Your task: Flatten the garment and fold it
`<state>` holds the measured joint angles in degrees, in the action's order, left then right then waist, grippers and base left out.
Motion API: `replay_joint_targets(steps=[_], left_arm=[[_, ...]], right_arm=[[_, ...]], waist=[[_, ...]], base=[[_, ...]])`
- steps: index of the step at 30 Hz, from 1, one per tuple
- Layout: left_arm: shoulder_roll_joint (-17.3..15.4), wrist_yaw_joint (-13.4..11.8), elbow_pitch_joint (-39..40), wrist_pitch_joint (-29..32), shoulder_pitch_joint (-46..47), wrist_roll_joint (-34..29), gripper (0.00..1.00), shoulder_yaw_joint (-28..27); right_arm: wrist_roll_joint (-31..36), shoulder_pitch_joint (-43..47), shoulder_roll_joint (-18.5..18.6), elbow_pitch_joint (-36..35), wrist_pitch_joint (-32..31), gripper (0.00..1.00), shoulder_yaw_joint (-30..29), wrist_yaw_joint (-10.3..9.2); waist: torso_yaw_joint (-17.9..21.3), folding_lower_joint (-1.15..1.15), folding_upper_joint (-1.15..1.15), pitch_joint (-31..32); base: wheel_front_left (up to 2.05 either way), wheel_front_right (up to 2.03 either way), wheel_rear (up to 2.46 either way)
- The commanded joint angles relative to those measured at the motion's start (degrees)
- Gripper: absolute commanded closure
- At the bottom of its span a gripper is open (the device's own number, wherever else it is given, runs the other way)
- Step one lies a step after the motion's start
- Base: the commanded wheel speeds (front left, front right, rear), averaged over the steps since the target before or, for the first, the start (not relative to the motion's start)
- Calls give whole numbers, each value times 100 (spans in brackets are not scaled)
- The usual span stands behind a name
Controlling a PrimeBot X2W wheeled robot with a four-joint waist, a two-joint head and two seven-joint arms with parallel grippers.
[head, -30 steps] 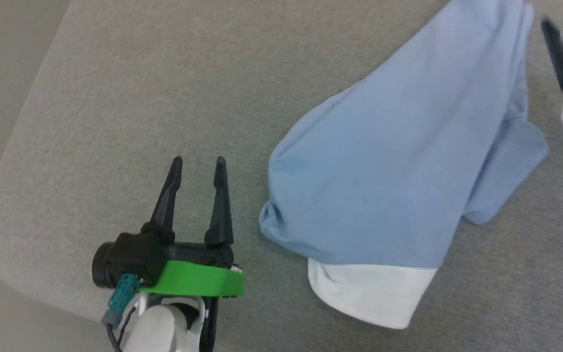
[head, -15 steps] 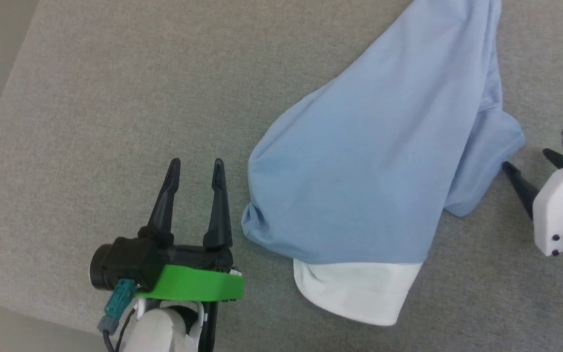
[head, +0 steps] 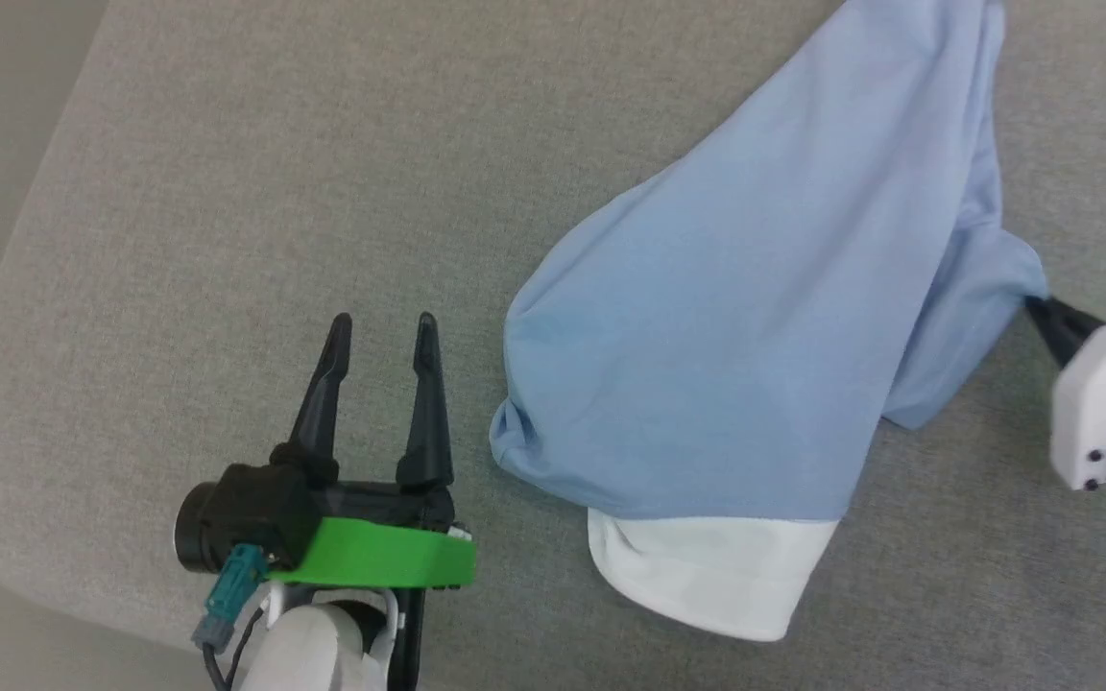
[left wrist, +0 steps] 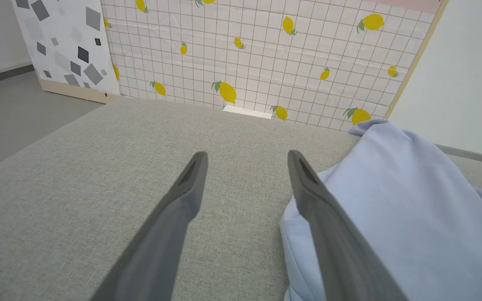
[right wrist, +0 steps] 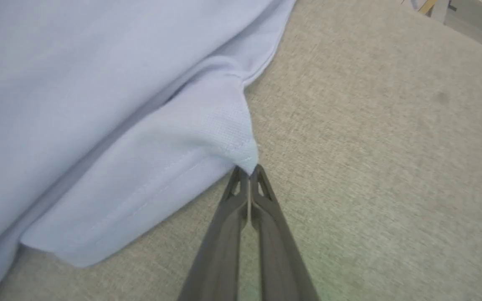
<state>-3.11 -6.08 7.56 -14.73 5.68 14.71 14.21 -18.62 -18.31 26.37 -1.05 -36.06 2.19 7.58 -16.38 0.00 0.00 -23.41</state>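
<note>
Left gripper (head: pixel 382 321) hangs released just beside the bunched garment (head: pixel 726 317) on the grey surface (head: pixel 255 154). Right gripper (right wrist: pixel 247 170), clenched on a hemmed corner, should likely draw outward, low and steady, to spread the cloth without slipping.

The garment (head: pixel 735 317) lies on the padded surface (head: pixel 275 192), right of our middle. Our left gripper (head: pixel 384 321) hovers just beside its left edge; our right gripper (head: pixel 1038 305) touches its right corner.
</note>
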Motion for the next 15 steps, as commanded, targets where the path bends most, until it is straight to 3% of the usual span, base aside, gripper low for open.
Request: replay_joint_targets(steps=[1, 5, 10, 15], left_arm=[[24, -7, -13, -27, -39, -26, 0, -35], [24, 13, -32, -27, -243, -75, 0, -160], [24, 52, -10, -27, -442, -120, 0, -270], [24, 40, 25, -27, -514, -140, 0, -220]], right_arm=[[4, 117, -47, -74, 90, 100, -179, -9], [29, 546, -303, -575, 162, 100, -1060, -9], [91, 1303, -575, -1208, -183, 100, -2342, -9], [457, 2029, -606, -1443, -421, 100, -3632, -9]], waist=[[173, 0, 0, 283], [379, 0, 0, 613], [558, 0, 0, 809], [581, 0, 0, 836]], base=[[0, 0, 0], [0, 0, 0], [0, 0, 0], [0, 0, 0]])
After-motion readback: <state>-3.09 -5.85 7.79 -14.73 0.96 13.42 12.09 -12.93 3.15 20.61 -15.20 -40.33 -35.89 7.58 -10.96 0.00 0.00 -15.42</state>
